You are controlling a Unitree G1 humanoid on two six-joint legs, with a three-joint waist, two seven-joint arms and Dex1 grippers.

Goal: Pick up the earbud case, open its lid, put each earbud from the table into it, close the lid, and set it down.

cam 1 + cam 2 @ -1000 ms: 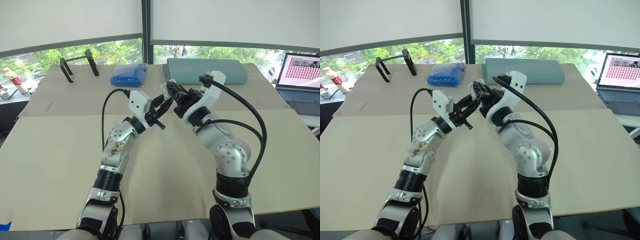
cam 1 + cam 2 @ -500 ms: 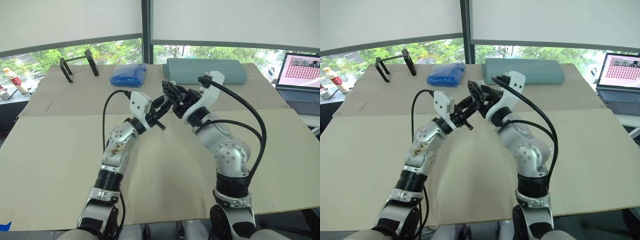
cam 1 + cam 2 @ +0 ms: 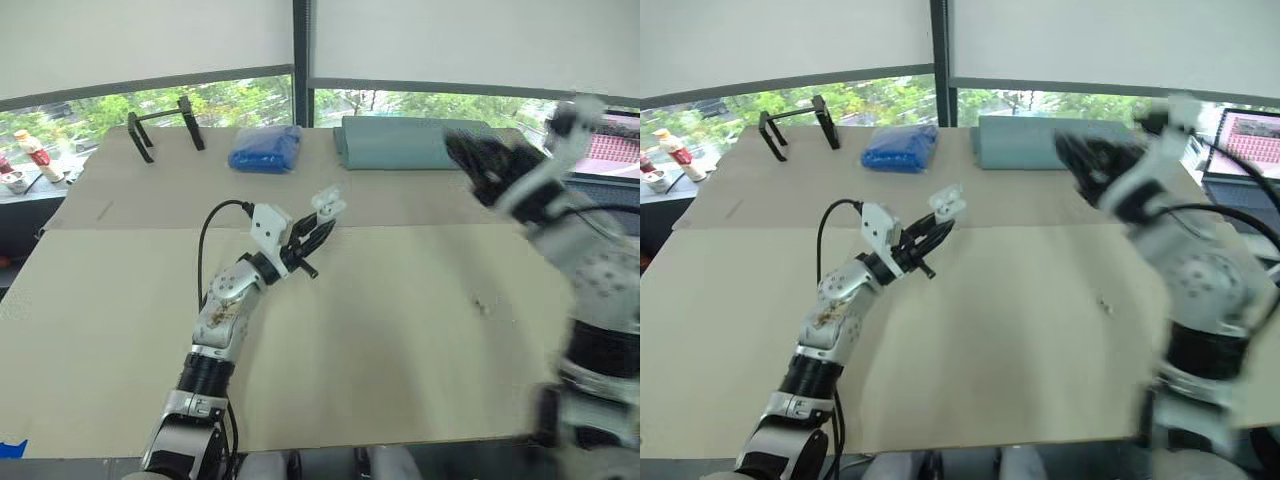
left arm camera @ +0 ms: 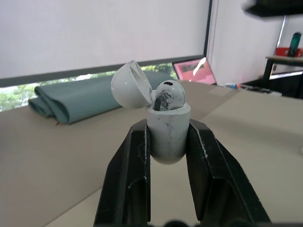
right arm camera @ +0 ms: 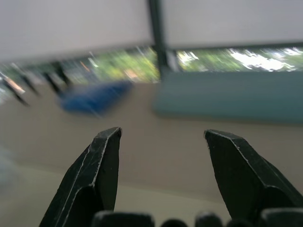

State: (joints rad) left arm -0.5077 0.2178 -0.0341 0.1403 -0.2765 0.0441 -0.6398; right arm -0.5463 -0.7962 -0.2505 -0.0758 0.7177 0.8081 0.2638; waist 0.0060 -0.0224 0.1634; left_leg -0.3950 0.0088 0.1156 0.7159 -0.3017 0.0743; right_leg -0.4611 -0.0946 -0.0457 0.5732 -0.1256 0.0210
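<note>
My left gripper [image 3: 320, 224] is shut on the white earbud case [image 3: 328, 204], held up over the middle of the table [image 3: 400, 350]. In the left wrist view the case [image 4: 167, 132] stands upright between the fingers [image 4: 135, 161]. Its lid [image 4: 131, 85] is flipped open and one earbud [image 4: 169, 95] sits in the top. My right gripper [image 3: 472, 162] hangs in the air at the right, well away from the case. In its wrist view the right gripper [image 5: 162, 135] is open with nothing between its fingers. A small dark speck [image 3: 481, 304] lies on the table at the right; I cannot tell what it is.
A blue bag [image 3: 266, 149] and a folded teal cloth [image 3: 400, 144] lie at the back of the table. A black stand [image 3: 166, 119] is at the back left, a bottle [image 3: 36, 156] further left. A laptop [image 3: 622, 150] sits at the far right.
My right gripper has left the case and swung away to the right, now open. The left gripper still holds the case, its lid open. The camera has shifted.
</note>
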